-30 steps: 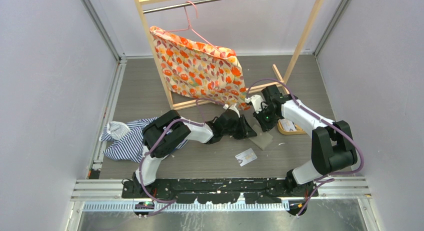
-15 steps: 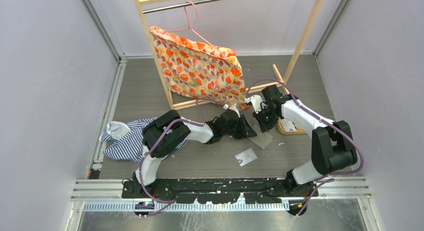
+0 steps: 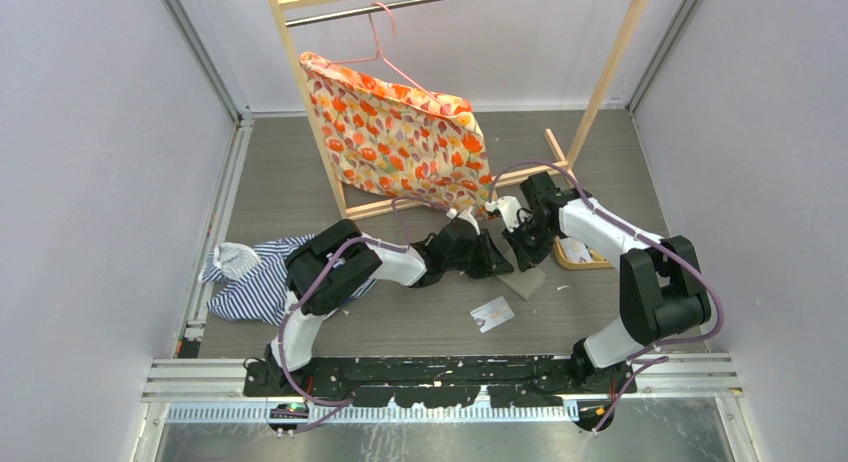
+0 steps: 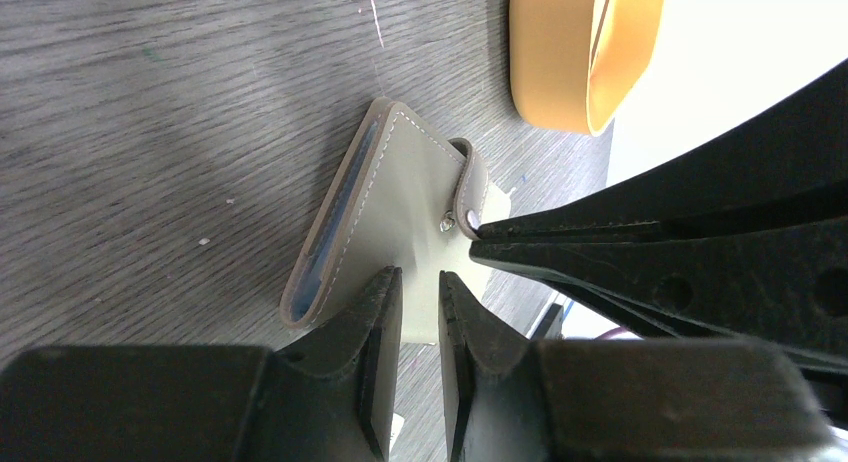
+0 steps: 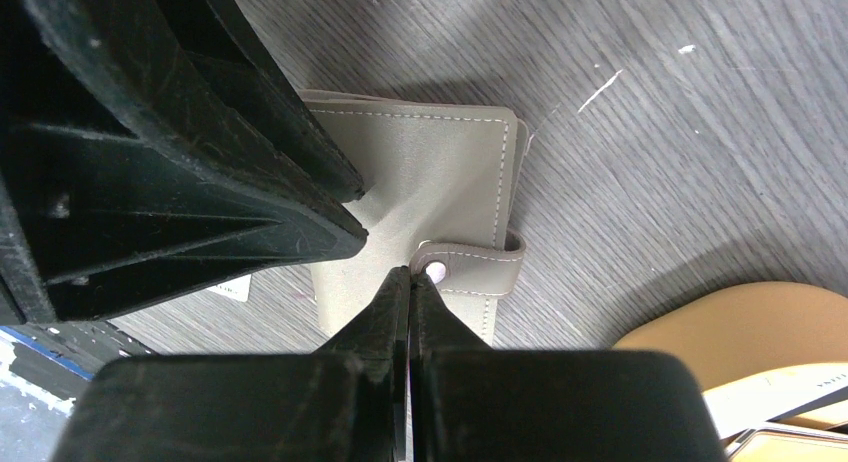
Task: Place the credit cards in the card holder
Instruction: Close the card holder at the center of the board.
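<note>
**Both claws on the closed card holder**

The card holder (image 4: 400,197) lies flat on the table (image 3: 300,182) in the middle, between the two arms. It is folded, and its snap tab (image 5: 470,267) is wrapped over the edge but looks unfastened. It looks like soft stitched leather, light and floppy, so I'd expect it to slide or lift off the table if it is pulled without being held down. The clear sleeves showing bluish at the open side look thin and easy to crease.

The tab is the obvious place to take hold, with the cover pinned nearby. The left claw (image 4: 418,287) has its fingers a narrow gap apart, both tips on top of the cover. The leather lies smooth there, so it seems to be pressing it down. The right claw (image 5: 410,282) has its tips together right at the snap stud, but I cannot tell whether they nip the tab itself.

One pale credit card (image 3: 492,313) lies loose on the table just in front of the holder. More cards sit in the oval wooden tray (image 4: 560,62) just beside it, on the right. The two claws crowd each other over the small wallet. Farther off are a wooden rack with a floral garment (image 3: 400,137) and a striped shirt (image 3: 250,277), both well clear.
</note>
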